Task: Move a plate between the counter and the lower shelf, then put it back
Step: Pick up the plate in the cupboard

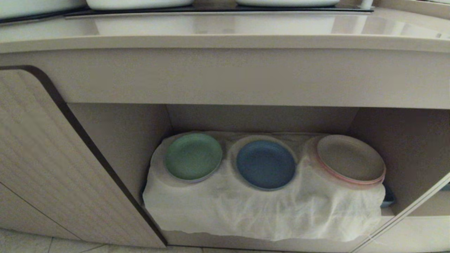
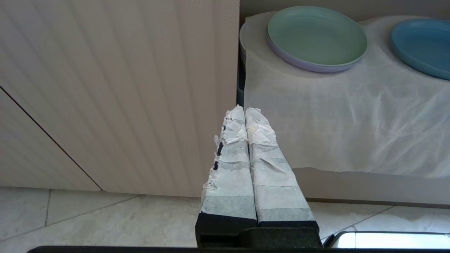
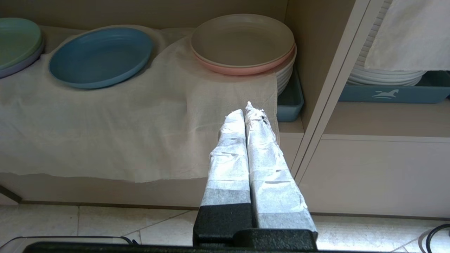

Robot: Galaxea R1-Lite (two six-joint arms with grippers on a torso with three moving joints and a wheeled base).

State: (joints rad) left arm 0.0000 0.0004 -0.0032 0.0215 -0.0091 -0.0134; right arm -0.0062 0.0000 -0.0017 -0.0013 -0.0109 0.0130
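Blue plate (image 1: 265,164) sits on the lower shelf (image 1: 119,140), untouched; counter (image 1: 225,31) trip not started, as far as can be judged.
Plate between green plate (image 1: 193,156) at 9 o'clock and beige pink-edged plate (image 1: 351,159) at 3 o'clock; left gripper (image 2: 245,111) and right gripper (image 3: 246,109) pinched closed, empty, hanging outside the shelf.

A green plate (image 1: 193,155) and a beige pink-edged plate (image 1: 350,159) are lying on a white cloth (image 1: 246,207); a ribbed door (image 1: 45,158) is standing beside.
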